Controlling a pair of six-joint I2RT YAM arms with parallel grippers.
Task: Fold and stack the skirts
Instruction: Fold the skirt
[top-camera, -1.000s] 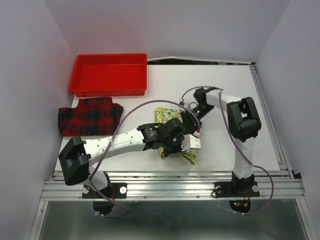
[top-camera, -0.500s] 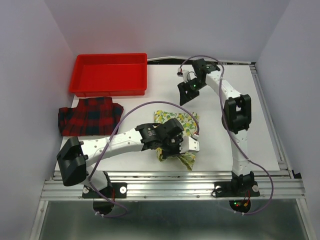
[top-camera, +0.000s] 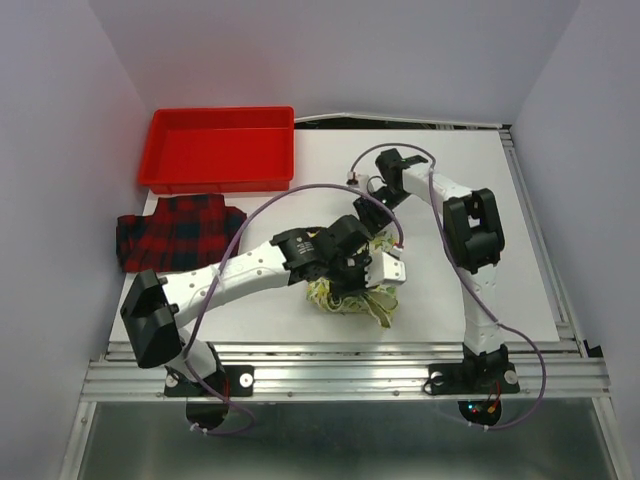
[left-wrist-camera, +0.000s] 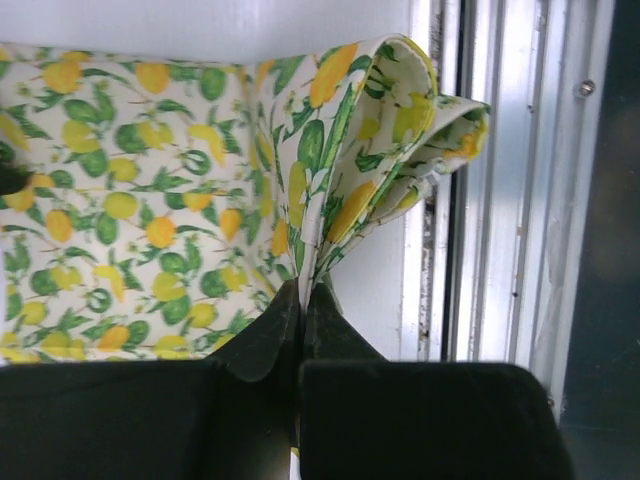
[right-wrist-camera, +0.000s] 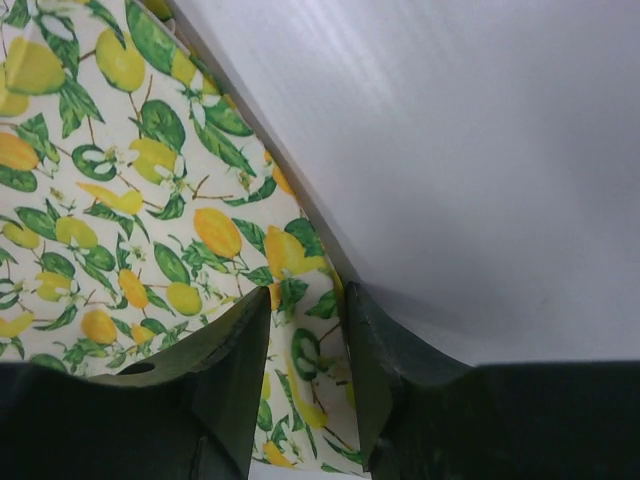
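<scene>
Left pincer (left-wrist-camera: 301, 295) clamped on the lemon skirt (left-wrist-camera: 130, 200), fold standing just ahead; right pincer (right-wrist-camera: 303, 305) narrowly parted, skirt edge in its gap.

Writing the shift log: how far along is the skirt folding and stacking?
Done: the plaid skirt, folded and lying on the left side. In hand: the left gripper pinches a fold of the lemon skirt, and the right gripper sits open astride its edge. Left: finishing that fold, then stacking.
</scene>
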